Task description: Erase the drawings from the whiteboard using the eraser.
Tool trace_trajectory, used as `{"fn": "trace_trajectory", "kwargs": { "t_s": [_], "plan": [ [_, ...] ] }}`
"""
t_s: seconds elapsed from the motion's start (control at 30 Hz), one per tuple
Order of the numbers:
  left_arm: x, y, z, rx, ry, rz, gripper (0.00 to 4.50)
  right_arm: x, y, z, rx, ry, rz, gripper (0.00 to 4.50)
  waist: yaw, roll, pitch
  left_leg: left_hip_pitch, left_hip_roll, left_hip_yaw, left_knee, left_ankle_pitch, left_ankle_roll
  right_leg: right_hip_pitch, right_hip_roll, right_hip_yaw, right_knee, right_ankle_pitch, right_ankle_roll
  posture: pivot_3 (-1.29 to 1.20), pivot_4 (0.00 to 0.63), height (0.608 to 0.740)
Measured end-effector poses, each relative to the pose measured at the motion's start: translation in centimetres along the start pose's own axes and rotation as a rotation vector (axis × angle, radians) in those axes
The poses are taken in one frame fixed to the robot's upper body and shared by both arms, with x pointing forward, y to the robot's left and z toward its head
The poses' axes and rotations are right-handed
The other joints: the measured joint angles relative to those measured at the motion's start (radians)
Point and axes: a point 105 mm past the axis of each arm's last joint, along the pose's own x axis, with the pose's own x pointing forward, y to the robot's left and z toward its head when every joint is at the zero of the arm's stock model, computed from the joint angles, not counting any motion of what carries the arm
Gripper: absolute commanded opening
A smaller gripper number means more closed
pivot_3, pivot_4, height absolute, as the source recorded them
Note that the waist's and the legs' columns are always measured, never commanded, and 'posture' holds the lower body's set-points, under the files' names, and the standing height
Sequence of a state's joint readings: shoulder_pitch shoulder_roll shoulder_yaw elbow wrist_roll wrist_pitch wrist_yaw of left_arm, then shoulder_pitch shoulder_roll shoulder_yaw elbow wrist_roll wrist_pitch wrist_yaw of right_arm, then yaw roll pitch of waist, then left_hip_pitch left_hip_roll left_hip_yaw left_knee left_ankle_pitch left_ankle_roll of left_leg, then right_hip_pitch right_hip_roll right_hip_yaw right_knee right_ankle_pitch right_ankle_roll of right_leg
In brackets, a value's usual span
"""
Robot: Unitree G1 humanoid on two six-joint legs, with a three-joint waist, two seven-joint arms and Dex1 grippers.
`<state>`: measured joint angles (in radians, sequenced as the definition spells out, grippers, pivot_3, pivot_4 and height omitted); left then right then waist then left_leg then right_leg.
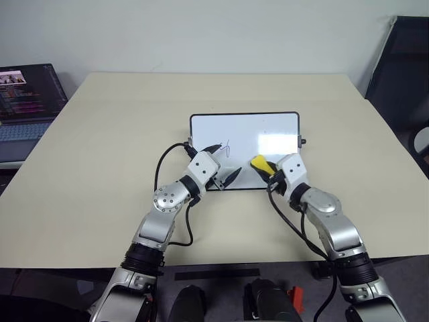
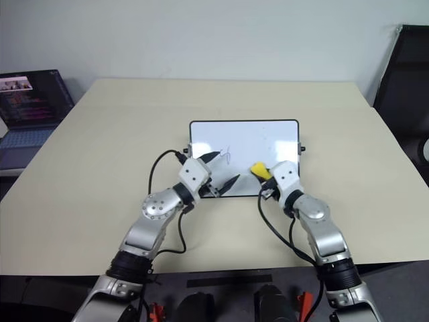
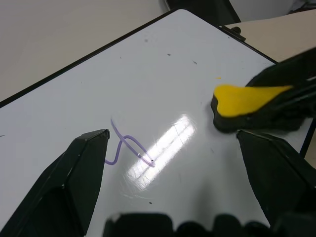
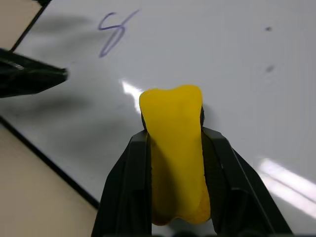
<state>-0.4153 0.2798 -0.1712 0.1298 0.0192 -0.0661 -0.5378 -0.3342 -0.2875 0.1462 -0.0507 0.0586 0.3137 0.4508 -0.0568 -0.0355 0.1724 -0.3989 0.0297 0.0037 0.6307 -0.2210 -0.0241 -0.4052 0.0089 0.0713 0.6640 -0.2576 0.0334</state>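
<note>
eraser (image 4: 175,163) lengthwise between right jaws, clamped, tip toward drawings (image 4: 114,32) | left jaws apart

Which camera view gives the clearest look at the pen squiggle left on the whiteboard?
The left wrist view: the squiggle lies large on the whiteboard, one end hidden by the left finger, the rest between that gripper's open fingers. The right wrist view shows it whole but smaller, beyond the eraser. Both eye views show only a tiny mark beside the left gripper.

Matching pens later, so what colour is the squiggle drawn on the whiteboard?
Purplish blue thin squiggle, clearest in the left wrist view.
</note>
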Motion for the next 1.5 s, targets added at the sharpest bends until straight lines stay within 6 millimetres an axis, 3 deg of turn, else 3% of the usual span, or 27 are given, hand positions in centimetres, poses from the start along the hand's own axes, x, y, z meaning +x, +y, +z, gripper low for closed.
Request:
{"fn": "trace_trajectory", "kwargs": {
  "t_s": [0.13,0.43,0.57,0.77,1.1,1.2,1.33,1.5],
  "plan": [
    [-0.1,0.0,-0.2,-0.006,0.011,0.0,4.5,-0.1,-0.7,0.3,0.0,-0.012,-0.028,1.05,0.002,0.0,0.0,-0.001,0.0,0.0,0.0,0.0,0.0,0.0,0.0,0.0,-0.001,0.0,0.0,0.0,0.15,0.74],
    [-0.1,-0.1,-0.3,-0.012,0.014,0.0,4.5,0.3,-6.6,4.1,-0.026,-0.176,-0.304,1.05,0.004,0.0,0.001,-0.002,0.0,0.0,-0.001,0.0,0.0,-0.001,0.0,0.0,-0.001,0.0,0.0,0.0,0.15,0.74],
    [0.0,-0.1,-0.3,-0.012,0.012,0.0,4.5,1.2,-7.4,3.7,-0.049,-0.129,-0.335,1.05,0.005,0.0,0.001,-0.002,0.0,0.0,-0.002,0.0,0.0,-0.002,0.0,0.0,-0.002,0.0,0.0,0.0,0.15,0.74],
    [0.0,-0.1,-0.2,-0.012,0.011,0.003,4.5,2.7,-6.6,3.9,-0.072,-0.09,-0.273,1.05,-0.004,0.0,0.0,0.001,0.0,0.001,0.0,0.001,0.001,0.0,0.0,0.001,0.0,0.002,-0.001,0.0,0.15,0.74],
    [-0.3,0.0,-0.2,-0.011,0.013,0.015,4.5,3.4,1.3,2.2,0.031,-0.08,0.063,1.05,-0.003,0.0,0.0,-0.001,0.002,0.0,-0.001,0.001,0.002,-0.001,0.002,0.0,-0.001,0.002,-0.002,0.0,0.15,0.74],
    [-0.3,0.0,-0.2,-0.011,0.013,0.02,4.5,3.1,0.8,2.2,0.039,-0.08,0.054,1.05,0.002,0.0,0.001,-0.001,0.001,0.0,-0.001,0.001,0.002,-0.001,0.002,0.0,-0.001,0.002,-0.002,0.0,0.15,0.74],
    [-0.3,0.0,-0.2,-0.011,0.013,0.022,4.5,2.2,-1.4,2.6,0.043,-0.103,-0.02,1.05,0.006,0.0,0.001,-0.002,0.001,0.0,-0.001,0.001,0.002,-0.001,0.002,0.0,-0.001,0.002,-0.002,0.0,0.15,0.74],
    [-0.7,-0.4,-0.2,-0.02,0.015,0.021,4.5,0.7,-2.8,4.8,0.02,-0.193,-0.073,1.05,0.004,0.0,0.001,-0.002,0.002,0.0,-0.002,0.001,0.002,-0.002,0.002,0.0,-0.002,0.002,-0.002,0.0,0.15,0.74]
  ]
}}
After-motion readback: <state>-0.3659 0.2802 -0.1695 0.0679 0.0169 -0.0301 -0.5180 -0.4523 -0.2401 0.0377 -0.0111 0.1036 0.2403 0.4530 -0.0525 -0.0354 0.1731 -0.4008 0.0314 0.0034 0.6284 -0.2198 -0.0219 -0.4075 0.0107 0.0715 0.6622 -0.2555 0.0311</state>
